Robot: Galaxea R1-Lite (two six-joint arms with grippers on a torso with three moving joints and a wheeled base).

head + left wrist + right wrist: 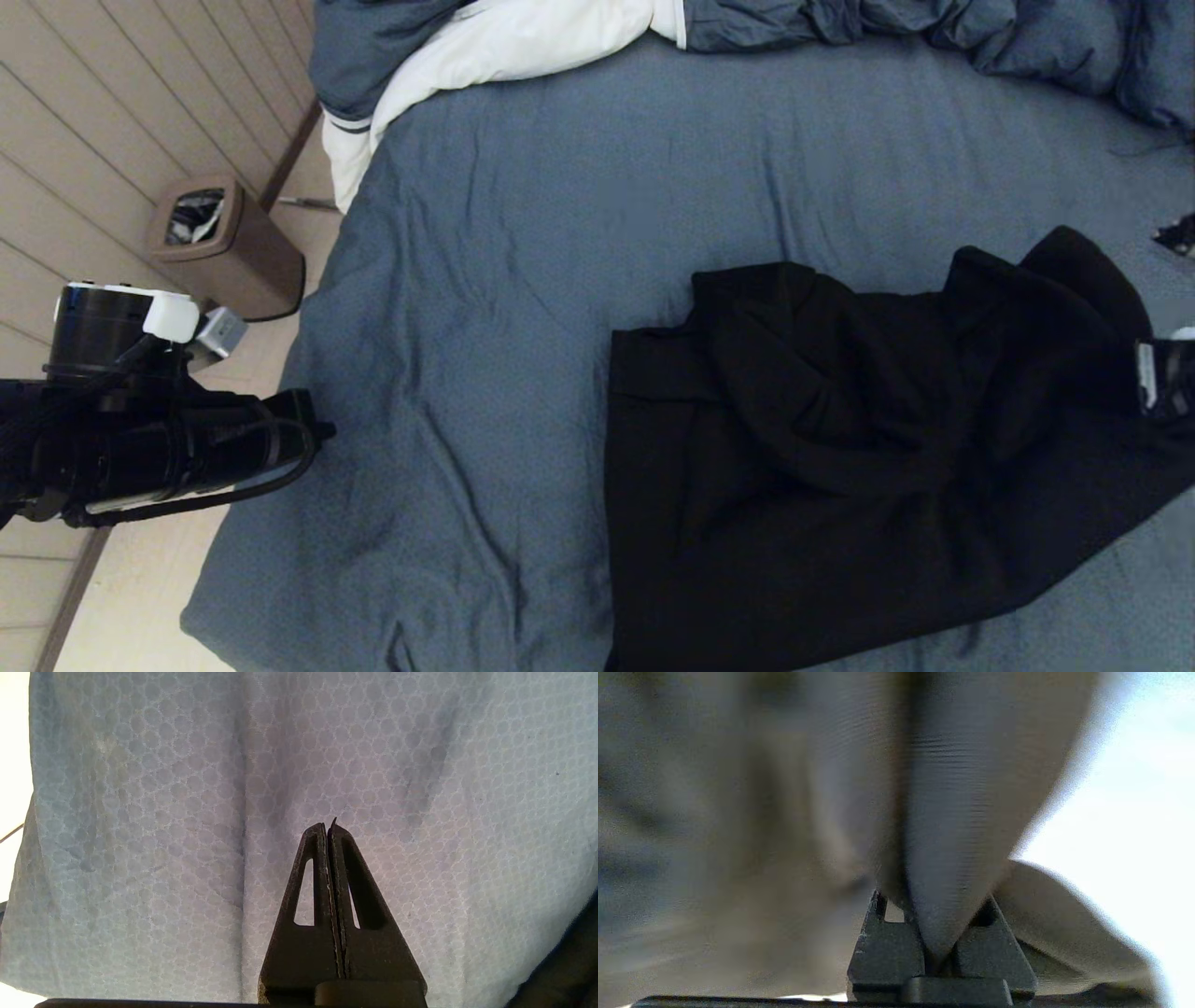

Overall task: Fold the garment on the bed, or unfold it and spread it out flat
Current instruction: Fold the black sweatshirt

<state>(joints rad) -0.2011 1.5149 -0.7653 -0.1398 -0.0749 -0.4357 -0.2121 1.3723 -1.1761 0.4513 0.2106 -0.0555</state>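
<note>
The black garment [840,448] lies crumpled on the right half of the bed [523,280], with folds piled along its far edge. At the head view's right edge my right gripper [1158,378] is against the garment's raised right side. In the right wrist view the right gripper [934,940] is shut on a fold of the garment [966,812], which covers the fingertips. My left arm [168,448] hangs off the bed's left edge. The left gripper [328,828] is shut with nothing in it, over the textured sheet [163,812].
A brown waste bin [224,247] stands on the wooden floor left of the bed. A blue-grey duvet with white lining [523,37] is bunched along the far edge. A small dark object [1178,233] lies at the far right. Bare sheet fills the left half.
</note>
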